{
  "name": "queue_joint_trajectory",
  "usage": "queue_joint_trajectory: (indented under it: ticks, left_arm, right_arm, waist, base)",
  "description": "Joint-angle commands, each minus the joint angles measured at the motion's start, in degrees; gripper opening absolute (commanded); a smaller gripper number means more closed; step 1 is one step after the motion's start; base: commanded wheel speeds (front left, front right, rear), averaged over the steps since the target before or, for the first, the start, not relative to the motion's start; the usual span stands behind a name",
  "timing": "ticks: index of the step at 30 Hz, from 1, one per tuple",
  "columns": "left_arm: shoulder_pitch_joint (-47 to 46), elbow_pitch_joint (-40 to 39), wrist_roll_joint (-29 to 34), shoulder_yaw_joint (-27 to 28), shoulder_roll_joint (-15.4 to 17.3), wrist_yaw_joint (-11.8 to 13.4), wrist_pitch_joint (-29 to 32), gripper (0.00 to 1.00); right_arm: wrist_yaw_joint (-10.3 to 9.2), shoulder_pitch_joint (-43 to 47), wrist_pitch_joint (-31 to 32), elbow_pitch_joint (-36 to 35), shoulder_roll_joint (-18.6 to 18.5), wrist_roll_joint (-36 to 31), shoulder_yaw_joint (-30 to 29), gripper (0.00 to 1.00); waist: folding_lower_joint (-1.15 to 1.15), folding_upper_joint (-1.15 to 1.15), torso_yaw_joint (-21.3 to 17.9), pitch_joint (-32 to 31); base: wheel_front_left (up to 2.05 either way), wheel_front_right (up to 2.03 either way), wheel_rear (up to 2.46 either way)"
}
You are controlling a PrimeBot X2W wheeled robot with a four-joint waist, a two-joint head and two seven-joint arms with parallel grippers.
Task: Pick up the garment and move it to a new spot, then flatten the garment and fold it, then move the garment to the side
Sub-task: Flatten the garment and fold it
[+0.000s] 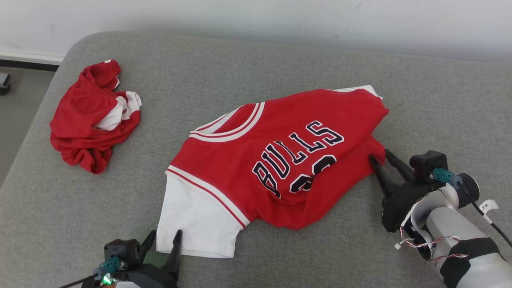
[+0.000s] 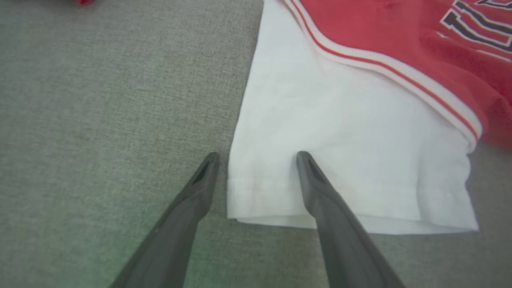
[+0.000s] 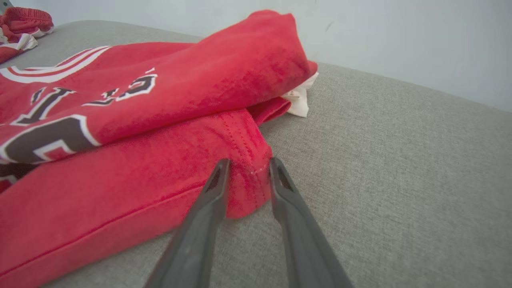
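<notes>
Red jersey (image 1: pixel 280 160) lies mid grey cushion (image 1: pixel 280 60), w/ crumpled red shorts (image 1: pixel 88 120) off at its 10 o'clock. L pincer (image 1: pixel 165 233) at the jersey's 7, wide open, straddling the white sleeve (image 1: pixel 196 216) edge. R pincer (image 1: pixel 379 155) at 4, fingers either side of the red hem corner (image 3: pixel 248 188), can't tell if it's clamped.

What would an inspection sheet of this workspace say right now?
Surface: grey fabric cushion, rounded corner at far left.
Job's things: red Bulls jersey lying rumpled mid-cushion, white sleeve towards the robot.
Clutter: crumpled red-and-white garment at far left.
Grippers: left gripper open, fingers straddling the sleeve's hem corner; right gripper fingers either side of the jersey's red hem corner, grip unclear.
Cables: black cable at the right wrist; thin loose wires on that forearm.
Surroundings: pale wall behind; floor at left.
</notes>
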Motion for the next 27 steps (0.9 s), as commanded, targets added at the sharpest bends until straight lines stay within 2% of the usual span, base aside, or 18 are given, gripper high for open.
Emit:
queue_joint_trajectory:
  ticks: [1,2,9,14,21,27]
  left_arm:
    - [-1.1,1.5,0.2,-0.8,-0.1,-0.1,0.1,0.11]
    - [-1.4,2.2,-0.1,-1.1,-0.2,-0.1,0.0,0.00]
    - [-2.4,4.4,-1.1,-1.7,0.5,-0.1,-3.7,0.00]
    - [-1.8,2.9,-2.2,-1.0,0.7,0.0,-6.5,0.00]
    - [-3.2,-3.5,-3.0,0.2,2.2,0.1,-7.6,0.00]
    - [-9.4,-12.1,-4.4,1.5,5.1,0.1,-3.9,0.00]
  right_arm:
    - [-0.13,-0.9,-0.4,0.4,-0.5,0.8,1.0,0.00]
    - [-0.13,-1.2,-0.7,0.6,-0.5,1.2,1.4,0.00]
    - [-0.13,-1.2,-2.8,0.5,-0.7,3.6,3.1,0.00]
    - [-0.13,0.7,-3.3,-1.5,-1.1,5.0,2.7,0.00]
    - [-0.13,2.8,-3.4,-8.3,-2.2,5.0,-0.3,0.00]
    - [-0.13,1.1,-3.4,-14.8,-3.0,6.1,-3.9,0.00]
  waist:
    - [-0.01,0.00,-0.1,0.3]
    - [-0.01,0.00,-0.2,0.4]
    - [-0.01,0.00,-0.7,-0.9]
    - [-0.01,0.00,-1.3,-2.6]
    - [-0.01,0.00,-2.4,-4.1]
    - [-0.01,0.00,-3.9,-4.7]
  base:
    - [0.00,0.00,0.00]
    - [0.00,0.00,0.00]
    - [0.00,0.00,0.00]
    - [0.00,0.00,0.00]
    - [0.00,0.00,0.00]
    - [0.00,0.00,0.00]
